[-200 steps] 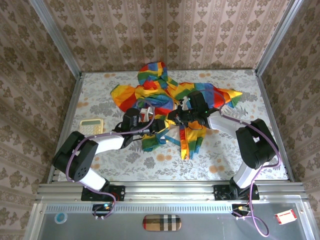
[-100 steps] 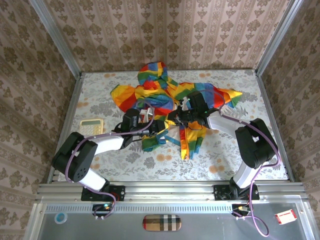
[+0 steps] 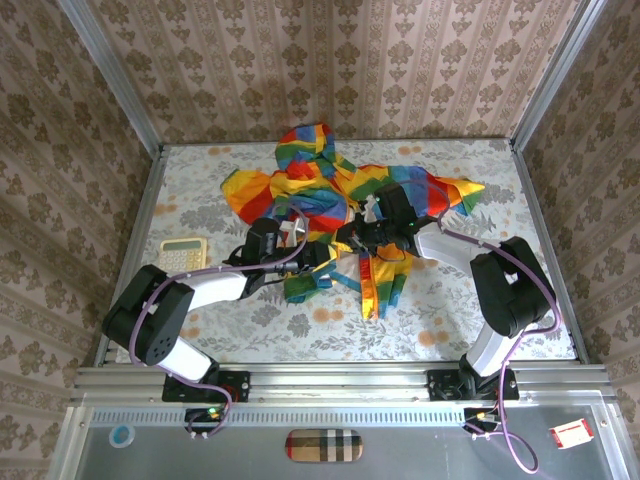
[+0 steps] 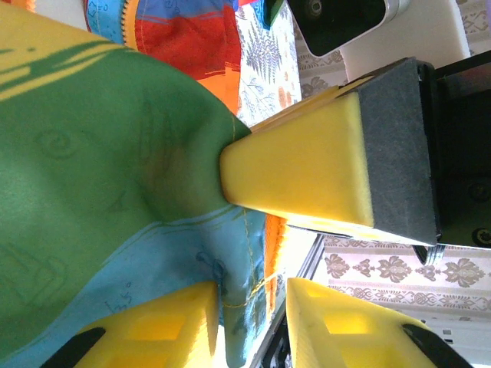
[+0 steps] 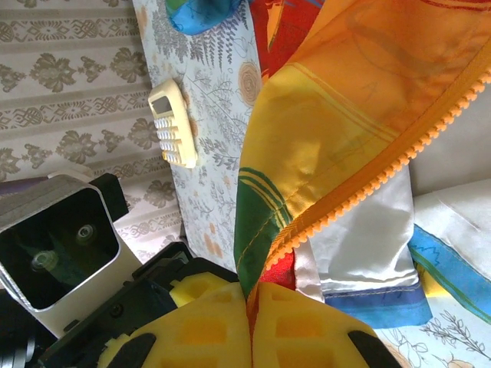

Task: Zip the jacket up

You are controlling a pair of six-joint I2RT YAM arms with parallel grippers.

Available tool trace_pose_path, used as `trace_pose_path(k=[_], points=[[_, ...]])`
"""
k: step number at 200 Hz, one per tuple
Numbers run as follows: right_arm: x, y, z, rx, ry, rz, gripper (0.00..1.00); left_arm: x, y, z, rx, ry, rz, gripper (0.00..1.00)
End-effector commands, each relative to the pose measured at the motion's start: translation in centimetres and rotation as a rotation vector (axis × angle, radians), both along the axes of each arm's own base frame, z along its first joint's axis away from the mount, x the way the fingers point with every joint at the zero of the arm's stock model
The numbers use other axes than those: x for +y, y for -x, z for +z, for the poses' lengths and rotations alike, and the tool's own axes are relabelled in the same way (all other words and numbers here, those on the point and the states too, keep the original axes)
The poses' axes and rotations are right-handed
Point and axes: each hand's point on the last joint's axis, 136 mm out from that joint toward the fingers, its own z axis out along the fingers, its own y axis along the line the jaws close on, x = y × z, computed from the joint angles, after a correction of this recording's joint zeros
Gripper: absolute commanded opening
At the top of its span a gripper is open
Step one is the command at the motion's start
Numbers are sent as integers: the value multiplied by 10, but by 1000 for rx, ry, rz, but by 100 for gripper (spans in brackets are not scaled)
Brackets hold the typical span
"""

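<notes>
Two claws tip-to-tip over jacket (image 3: 330, 190). R claw (image 5: 252, 297) clamped on zipper (image 5: 383, 165) edge; teeth run straight off its tips. L claw (image 4: 249, 328) apart, fabric btwn.

Lab robot booth, wallpapered panels (image 3: 330, 70), aluminium frame (image 3: 340, 381)

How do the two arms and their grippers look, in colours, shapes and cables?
The left arm and the right arm both have black joints and white link segments, with a purple cable running along each. The left gripper and the right gripper have black bodies and wedge-shaped yellow fingers with shallow rectangular recesses.
</notes>
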Motion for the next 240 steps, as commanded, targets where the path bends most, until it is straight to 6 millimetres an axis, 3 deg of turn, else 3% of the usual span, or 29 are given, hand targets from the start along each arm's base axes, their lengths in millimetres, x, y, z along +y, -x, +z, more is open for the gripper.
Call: trace_pose_path(k=[1, 81, 108, 135, 211, 240], points=[[-5, -3, -10, 8, 35, -5, 0, 1, 4, 12, -51, 15, -19, 29], [-2, -7, -2, -6, 33, 7, 0, -5, 3, 16, -60, 24, -53, 0], [-8, -7, 0, -11, 68, 12, 20, -4, 1, 15, -71, 7, -52, 0], [-28, -2, -5, -30, 167, 4, 38, -1, -1, 12, -88, -48, -43, 0], [-113, 64, -62, 45, 582, -29, 47, 15, 2, -5, -121, -239, -32, 0], [-131, 97, -68, 83, 614, -49, 37, 12, 4, -8, -128, -245, -33, 0]])
